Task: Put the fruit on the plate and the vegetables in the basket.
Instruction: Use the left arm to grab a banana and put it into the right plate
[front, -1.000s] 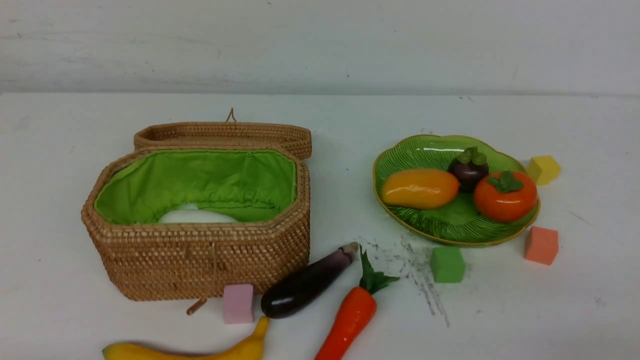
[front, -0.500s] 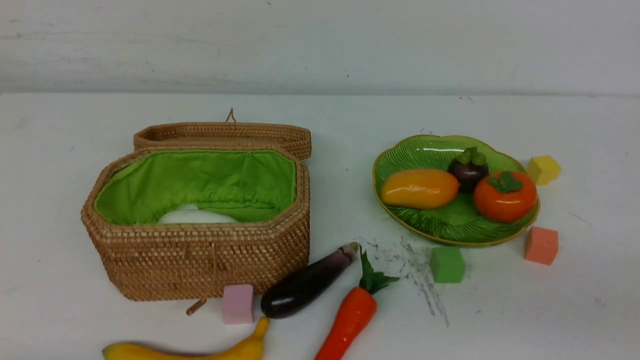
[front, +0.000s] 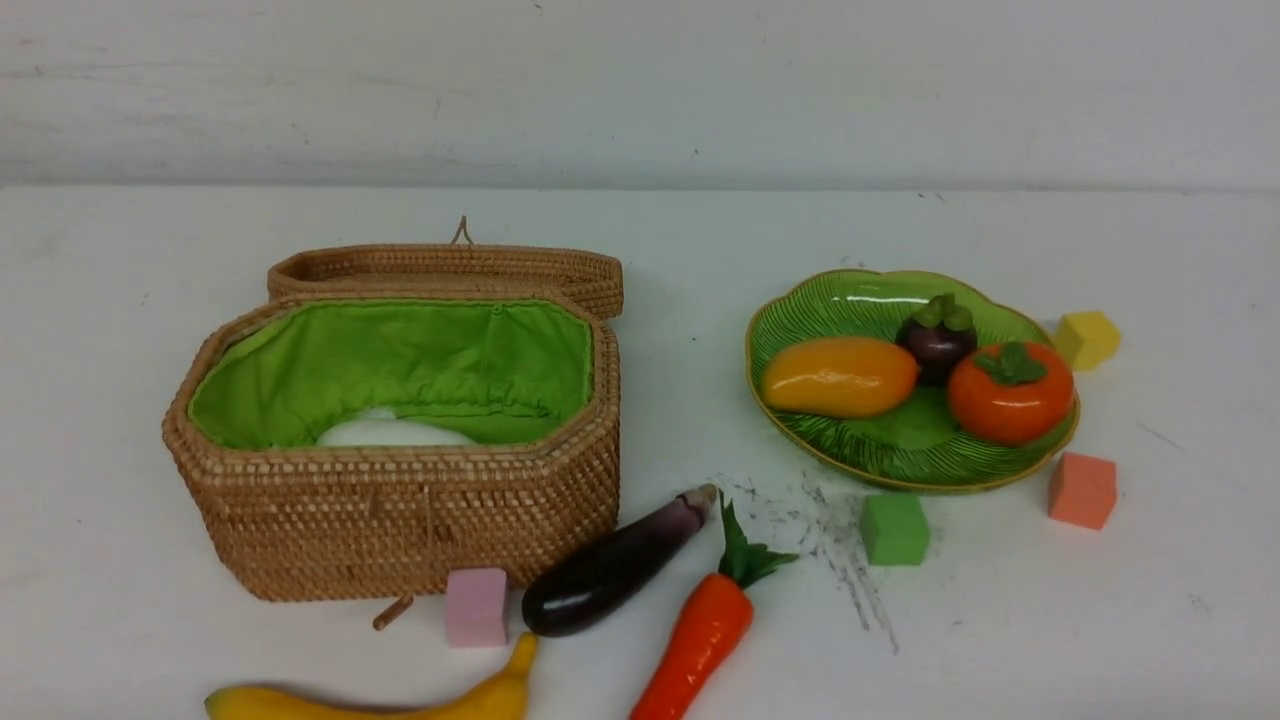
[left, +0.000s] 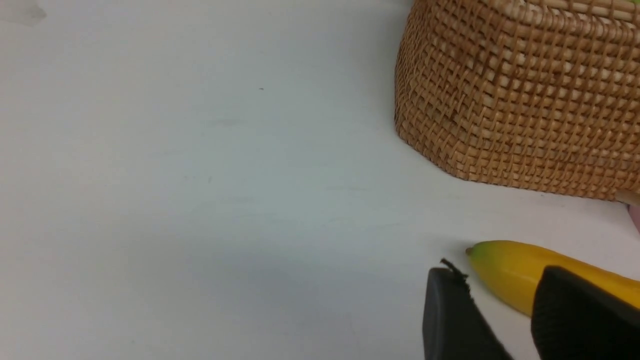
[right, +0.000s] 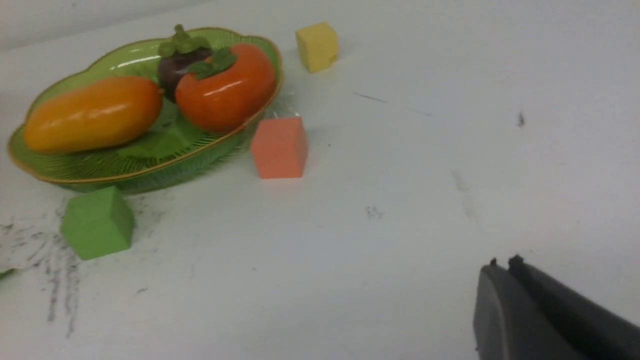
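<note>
Banana (front: 470, 700), eggplant (front: 605, 578), carrot (front: 700, 635): same spots as before.

No writing, label, brand, number or sign could be read in any of the views. The dark scuff marks (front: 835, 545) on the white table (front: 690, 230), just in front of the green plate (front: 850, 300), were only smears and formed no letters or digits.
</note>
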